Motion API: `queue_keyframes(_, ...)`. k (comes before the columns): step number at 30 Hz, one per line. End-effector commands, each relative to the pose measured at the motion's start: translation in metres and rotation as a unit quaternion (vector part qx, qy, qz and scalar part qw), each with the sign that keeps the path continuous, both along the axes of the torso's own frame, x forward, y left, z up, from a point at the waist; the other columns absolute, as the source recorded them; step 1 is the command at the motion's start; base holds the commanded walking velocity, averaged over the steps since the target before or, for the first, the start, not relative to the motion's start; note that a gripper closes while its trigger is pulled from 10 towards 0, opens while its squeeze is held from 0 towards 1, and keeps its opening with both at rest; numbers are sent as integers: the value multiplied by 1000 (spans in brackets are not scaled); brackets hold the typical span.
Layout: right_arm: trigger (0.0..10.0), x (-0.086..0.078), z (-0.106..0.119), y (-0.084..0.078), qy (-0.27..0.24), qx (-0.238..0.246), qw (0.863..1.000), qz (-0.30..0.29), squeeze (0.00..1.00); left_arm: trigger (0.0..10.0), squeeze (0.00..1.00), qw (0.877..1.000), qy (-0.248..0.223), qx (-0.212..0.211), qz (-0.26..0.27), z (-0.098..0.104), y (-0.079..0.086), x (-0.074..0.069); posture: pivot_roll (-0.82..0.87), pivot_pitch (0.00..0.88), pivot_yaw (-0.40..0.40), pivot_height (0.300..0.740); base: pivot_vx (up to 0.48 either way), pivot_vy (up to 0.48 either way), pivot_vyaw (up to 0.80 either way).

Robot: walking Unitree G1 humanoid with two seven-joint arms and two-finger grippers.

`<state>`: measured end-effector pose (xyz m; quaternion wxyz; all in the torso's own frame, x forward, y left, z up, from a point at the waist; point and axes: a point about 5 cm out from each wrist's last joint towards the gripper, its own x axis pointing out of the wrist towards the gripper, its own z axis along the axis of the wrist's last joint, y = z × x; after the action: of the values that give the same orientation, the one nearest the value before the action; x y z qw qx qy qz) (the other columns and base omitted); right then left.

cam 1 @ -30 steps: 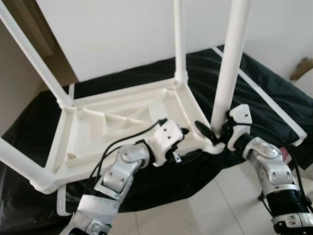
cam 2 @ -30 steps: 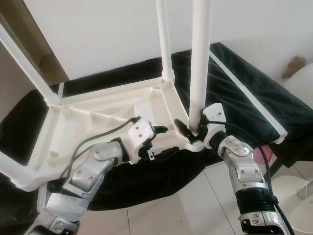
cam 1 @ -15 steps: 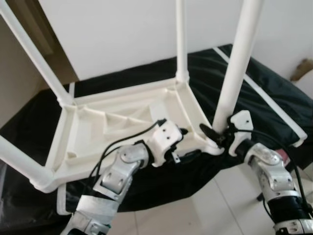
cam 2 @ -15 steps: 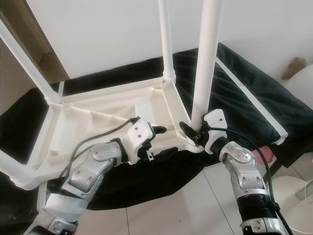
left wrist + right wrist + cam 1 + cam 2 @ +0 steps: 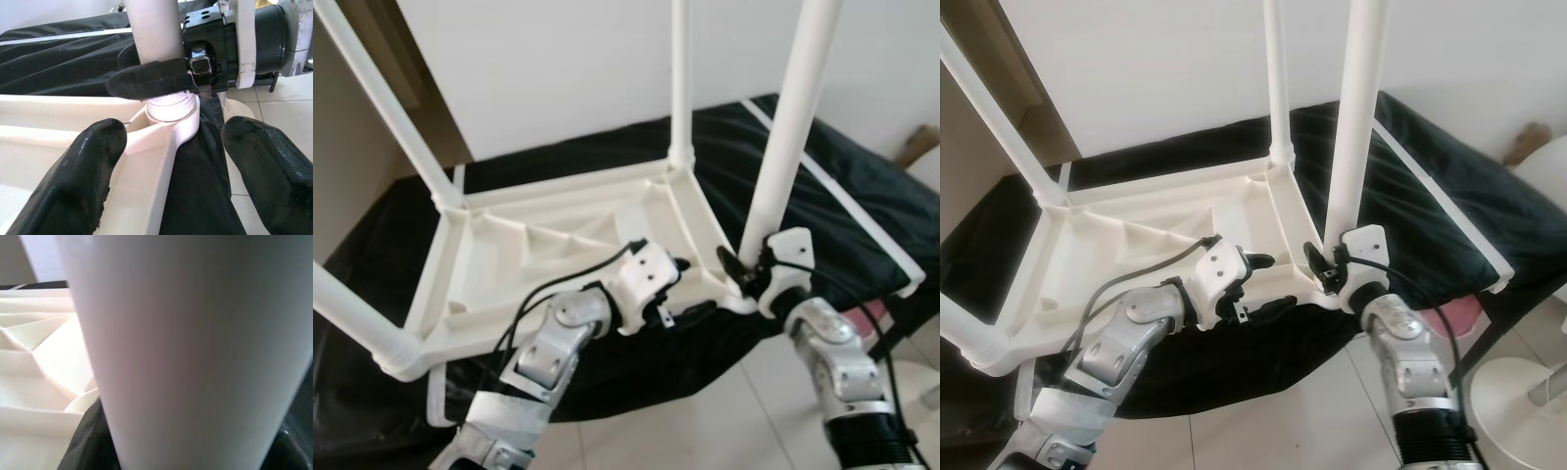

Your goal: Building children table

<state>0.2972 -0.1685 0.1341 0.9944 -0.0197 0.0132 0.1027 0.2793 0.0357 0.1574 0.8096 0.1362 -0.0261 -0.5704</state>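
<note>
Left eye view: upturned white table top (image 5: 558,255) lies on black cloth (image 5: 862,206); right gripper (image 5: 749,274) clamps the near-right leg (image 5: 788,137), upright in its corner socket. Left wrist view: left gripper (image 5: 171,171) gapes astride the table top's edge, short of the threaded socket (image 5: 171,105)

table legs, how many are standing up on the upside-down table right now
4. Far-left corner leg, near-left corner leg, far-right corner leg, and the near-right leg, gripped at its base by the right gripper. The left gripper sits open at the table edge.
</note>
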Motion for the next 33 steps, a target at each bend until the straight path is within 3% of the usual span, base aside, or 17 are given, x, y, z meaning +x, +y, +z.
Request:
queue_keyframes(1, 10000, -7, -28, -3, 76, 21, 996, -52, 0, 10000, 0, 1000, 3, 3, 1, -1, 3, -1, -110, 0, 99, 740, 0, 0, 0)
queue_keyframes(2, 10000, -10, -29, 4, 78, 33, 991, -105, 0, 10000, 0, 1000, 3, 4, 1, -1, 3, -1, -107, 0, 99, 740, 0, 0, 0)
queue_keyframes(5, 10000, -11, -29, 7, 81, 38, 988, -125, 0, 10000, 0, 1000, 3, 4, 1, -2, 4, -1, -107, 0, 99, 740, 0, 0, 0)
queue_keyframes(6, 10000, -13, -28, 9, 73, 34, 984, -162, 0, 10000, 0, 1000, 3, 5, 0, -2, 4, -1, -102, 0, 102, 740, 0, 0, 0)
queue_keyframes(9, 10000, -15, -28, 11, 67, 33, 978, -196, 0, 10000, 0, 1000, 2, 6, -1, -2, 3, -1, -102, 0, 102, 740, 0, 0, 0)
queue_keyframes(11, 10000, -17, -28, 22, 75, 49, 968, -236, 0, 10000, 0, 1000, 1, 7, -2, -1, 4, -1, -94, 0, 103, 740, 0, 0, 0)
queue_keyframes(27, 10000, -17, -18, 35, 58, 52, 968, -239, 0, 10000, 0, 1000, -2, 12, -9, -1, 4, -1, -100, 0, 119, 740, 0, 0, 0)
queue_keyframes(28, 10000, -17, -17, 35, 56, 54, 968, -237, 1000, 10000, 0, 1000, -3, 12, -9, -1, 4, -1, -100, 0, 117, 740, 0, 0, 0)
queue_keyframes(31, 10000, -17, -16, 34, 53, 58, 969, -235, 1000, 10000, 0, 1000, -4, 12, -9, -1, 4, -1, -100, 0, 117, 740, 0, 0, 0)
queue_keyframes(33, 10000, -17, -10, 36, 33, 72, 976, -204, 1000, 10000, 0, 1000, -10, 11, -6, 0, 4, -1, -100, 0, 119, 740, 0, 0, 0)
